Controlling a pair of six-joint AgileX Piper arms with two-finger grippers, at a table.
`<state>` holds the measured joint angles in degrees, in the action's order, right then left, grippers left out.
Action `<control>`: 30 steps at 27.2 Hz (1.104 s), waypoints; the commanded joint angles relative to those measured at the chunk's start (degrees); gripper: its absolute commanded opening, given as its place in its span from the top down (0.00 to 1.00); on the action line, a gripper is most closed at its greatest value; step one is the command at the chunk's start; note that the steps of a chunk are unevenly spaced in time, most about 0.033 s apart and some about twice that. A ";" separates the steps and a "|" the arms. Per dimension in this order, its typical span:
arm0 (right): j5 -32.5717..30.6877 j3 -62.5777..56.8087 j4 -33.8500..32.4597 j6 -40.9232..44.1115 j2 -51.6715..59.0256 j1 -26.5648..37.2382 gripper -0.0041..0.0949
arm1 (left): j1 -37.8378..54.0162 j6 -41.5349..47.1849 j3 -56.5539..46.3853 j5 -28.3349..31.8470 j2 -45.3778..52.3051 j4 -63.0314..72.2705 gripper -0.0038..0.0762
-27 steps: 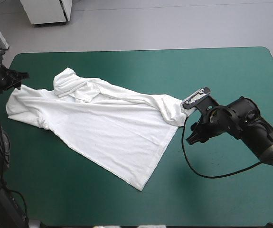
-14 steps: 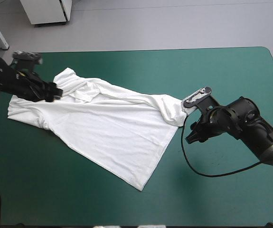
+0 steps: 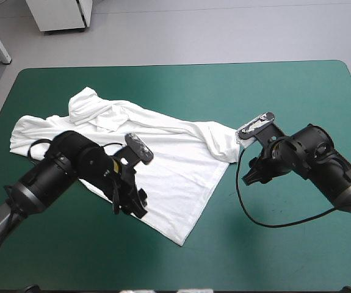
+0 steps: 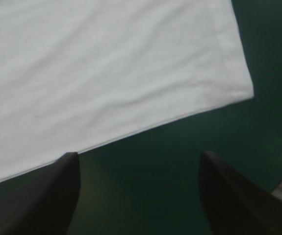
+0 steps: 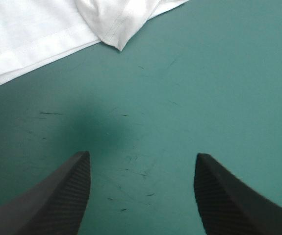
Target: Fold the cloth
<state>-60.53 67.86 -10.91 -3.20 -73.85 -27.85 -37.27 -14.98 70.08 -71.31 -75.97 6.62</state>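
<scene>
The white T-shirt [image 3: 169, 152] lies spread slantwise on the teal-green cover, its bunched collar end at the far left and one hem corner [image 3: 181, 243] toward the near edge. My left gripper [image 3: 137, 206] hovers open over the shirt's near hem. In the left wrist view the hem [image 4: 145, 125] runs just ahead of the left gripper [image 4: 136, 155], with bare cover between the fingers. My right gripper [image 3: 253, 175] stands open beside the shirt's folded-over hem corner. In the right wrist view the folded hem corner lies ahead of the right gripper [image 5: 143, 155], apart from it.
Teal-green cover [image 3: 297, 97] shows around the shirt, widest at the far right and along the near edge [image 3: 224, 284]. The shirt's left sleeve [image 3: 22, 131] reaches close to the table's left edge.
My left arm has swung from the table's far left edge across the shirt to its near hem. The right arm has barely moved. The shirt lies as before.
</scene>
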 commanded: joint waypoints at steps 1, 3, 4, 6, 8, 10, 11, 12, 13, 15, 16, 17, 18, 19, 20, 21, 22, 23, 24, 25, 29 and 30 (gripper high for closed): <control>1.48 1.40 -2.47 0.17 1.82 0.05 0.38 | -4.93 0.49 -0.59 -0.06 -0.31 0.28 0.33; 1.48 1.40 -3.04 0.27 1.82 0.05 0.38 | -7.34 0.40 -0.99 2.10 -1.85 1.04 0.33; 1.48 1.40 -3.09 0.54 1.82 0.05 0.38 | -8.80 0.21 -0.99 2.85 -2.80 1.50 0.33; 1.59 1.40 -3.09 0.67 1.71 0.05 0.38 | -11.90 -0.66 -0.99 4.09 -4.54 1.61 0.33; 1.59 1.40 -3.18 0.67 1.58 0.05 0.40 | -14.94 -1.11 -0.99 5.81 -6.62 1.08 0.33; 1.67 1.40 -3.18 0.67 1.23 0.05 0.44 | -17.06 -1.11 -0.99 7.94 -8.69 -0.46 0.33; 1.67 1.40 -3.18 0.51 1.11 0.05 0.45 | -17.63 -1.22 -0.99 9.04 -9.67 -0.69 0.33; 1.67 1.40 -3.18 0.51 1.11 0.05 0.47 | -17.91 -1.35 -0.99 10.00 -10.48 -0.23 0.33; 1.67 1.50 -3.18 0.51 0.97 0.05 0.48 | -18.03 -1.35 -0.99 10.99 -11.47 0.17 0.33; 1.67 1.50 -3.53 0.51 0.74 0.05 0.49 | -18.17 -1.35 -0.99 12.10 -13.17 0.30 0.33; 1.67 1.50 -3.98 0.51 0.59 0.05 0.49 | -18.17 -1.49 -1.08 12.72 -14.22 0.30 0.33; 1.67 1.50 -4.24 0.51 0.62 0.05 0.49 | -18.17 -1.49 -1.21 13.23 -14.79 0.30 0.33; 1.80 1.50 -4.25 0.51 0.52 0.05 0.49 | -18.17 -2.11 -2.45 14.29 -15.58 0.60 0.33; 1.90 1.50 -4.37 0.51 0.52 0.05 0.49 | -18.17 -2.35 -3.35 14.71 -15.69 1.23 0.33; 1.88 1.50 -4.53 0.51 0.52 0.05 0.49 | -18.17 -2.35 -4.46 15.49 -15.69 1.38 0.33; 1.93 1.50 -5.05 0.51 0.52 0.05 0.49 | -18.17 -2.35 -6.17 16.29 -15.57 1.65 0.33; 1.93 1.50 -5.73 0.51 0.52 0.05 0.49 | -18.17 -2.40 -7.27 16.86 -15.57 1.77 0.33; 2.05 1.50 -6.03 0.51 0.52 0.05 0.49 | -18.17 -2.56 -8.63 17.80 -15.57 2.06 0.33; 2.08 1.50 -6.03 0.62 0.52 0.05 0.49 | -18.17 -2.81 -9.90 19.26 -15.57 2.78 0.33; 2.08 1.50 -6.03 0.62 0.52 0.05 0.49 | -18.17 -2.97 -10.95 20.05 -15.57 3.17 0.33; 2.32 1.50 -5.80 0.87 0.52 0.05 0.50 | -18.17 -3.69 -12.63 23.73 -15.57 5.41 0.34; 2.59 1.50 -5.80 0.87 0.39 0.05 0.50 | -18.17 -3.69 -12.63 25.47 -15.57 6.20 0.36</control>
<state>-60.19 67.86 -15.18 -2.53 -74.61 -27.85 -55.08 -18.49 57.49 -49.71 -92.27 8.96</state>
